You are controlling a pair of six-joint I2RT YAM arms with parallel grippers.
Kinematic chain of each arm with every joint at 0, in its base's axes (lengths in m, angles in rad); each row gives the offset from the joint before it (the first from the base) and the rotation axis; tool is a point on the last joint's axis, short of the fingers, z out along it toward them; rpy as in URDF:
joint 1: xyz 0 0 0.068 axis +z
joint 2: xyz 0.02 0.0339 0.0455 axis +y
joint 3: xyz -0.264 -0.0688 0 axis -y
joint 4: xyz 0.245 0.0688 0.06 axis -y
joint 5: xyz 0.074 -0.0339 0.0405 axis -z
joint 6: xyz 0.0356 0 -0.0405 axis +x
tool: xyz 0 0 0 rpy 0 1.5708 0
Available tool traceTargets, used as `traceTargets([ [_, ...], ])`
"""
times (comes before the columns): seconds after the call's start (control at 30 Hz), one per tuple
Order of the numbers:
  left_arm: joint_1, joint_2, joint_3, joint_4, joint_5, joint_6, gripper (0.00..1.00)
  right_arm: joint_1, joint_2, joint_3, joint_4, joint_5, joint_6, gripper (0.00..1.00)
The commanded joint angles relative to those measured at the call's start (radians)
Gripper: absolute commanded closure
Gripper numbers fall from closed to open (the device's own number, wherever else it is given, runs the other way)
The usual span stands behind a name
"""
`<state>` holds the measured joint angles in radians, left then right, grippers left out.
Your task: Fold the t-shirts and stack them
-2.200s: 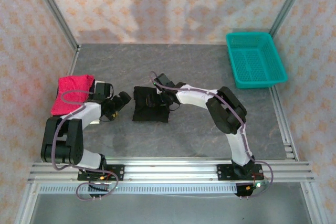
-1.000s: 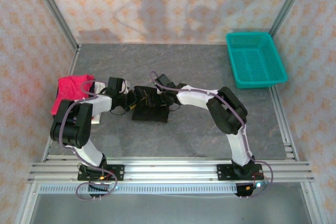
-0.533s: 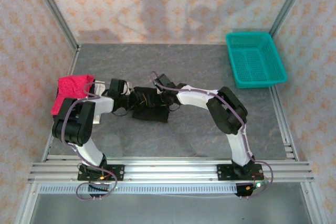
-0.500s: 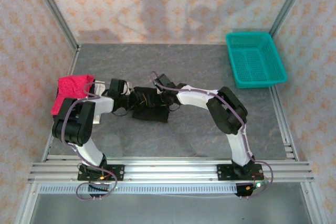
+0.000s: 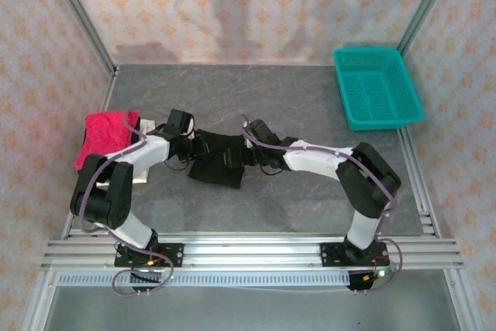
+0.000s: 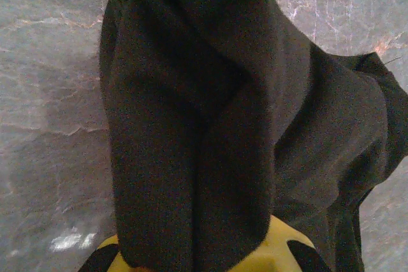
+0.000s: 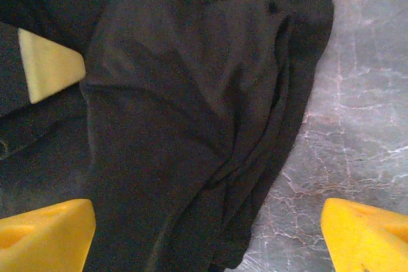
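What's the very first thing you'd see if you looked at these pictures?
Two robot arms meet over a crumpled black t-shirt in the middle of the grey table. The left pincer is shut on a fold of it, and the right pincer is open over it. Then the bright colours catch the eye: a pink t-shirt at the table's left edge and a teal basket in the far right corner.

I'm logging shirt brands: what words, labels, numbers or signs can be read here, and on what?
No readable text anywhere.
The black cloth t-shirt shows plain fabric, no print or label in sight.
The crimson-pink cloth t-shirt and the teal plastic mesh basket carry no visible lettering.
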<state>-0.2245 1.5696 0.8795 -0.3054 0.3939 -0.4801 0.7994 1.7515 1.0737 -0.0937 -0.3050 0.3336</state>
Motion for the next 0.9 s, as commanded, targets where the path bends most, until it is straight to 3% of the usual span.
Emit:
traceTargets([
  [0.0,-0.041,-0.055,0.058,-0.153,-0.173,0.087,1.0,0.0,-0.058,-0.02,0.044,0.043,-0.053,0.08],
  [0.5,-0.04,-0.122,0.285,-0.549,-0.502,0.275,1.0,0.03,-0.099,0.073,0.0,-0.068,-0.203,0.08],
  [0.87,0.115,-0.155,0.341,-0.618,-0.59,0.385,1.0,0.058,-0.105,0.115,-0.04,-0.138,-0.23,0.08],
])
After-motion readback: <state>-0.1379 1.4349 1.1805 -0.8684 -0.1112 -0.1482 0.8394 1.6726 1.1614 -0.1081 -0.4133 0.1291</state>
